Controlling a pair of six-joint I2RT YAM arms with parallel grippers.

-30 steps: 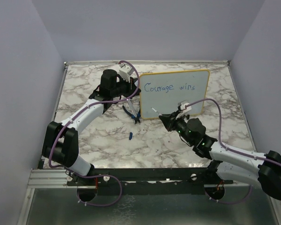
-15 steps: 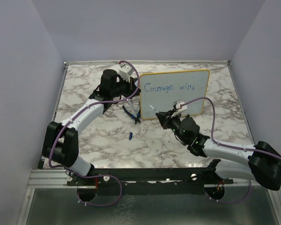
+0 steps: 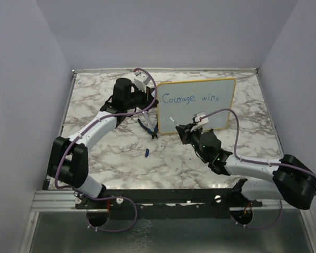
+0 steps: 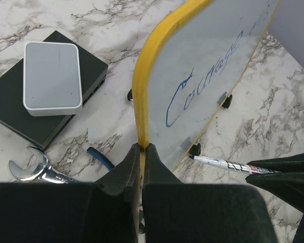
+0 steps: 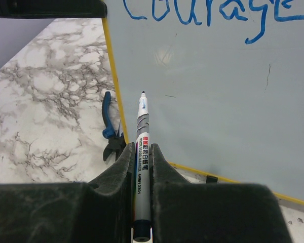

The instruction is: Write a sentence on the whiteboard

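Whiteboard [image 3: 195, 108] stands upright on marble table [image 3: 95, 153], "Courage wins" up top. L gripper [image 4: 142, 148] pinches its left edge. R gripper [image 5: 142, 152] clamps marker [image 5: 142, 126], tip by board's lower-left. Pliers [image 3: 149, 128] beside that corner.

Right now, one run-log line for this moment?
phase: writing | left claw: shut on whiteboard frame | right claw: shut on marker | tip: below text, contact unclear | written: Courage wins

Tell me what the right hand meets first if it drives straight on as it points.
Probably the whiteboard: the marker held in the right hand aims at its blank face below the writing; gap unclear.
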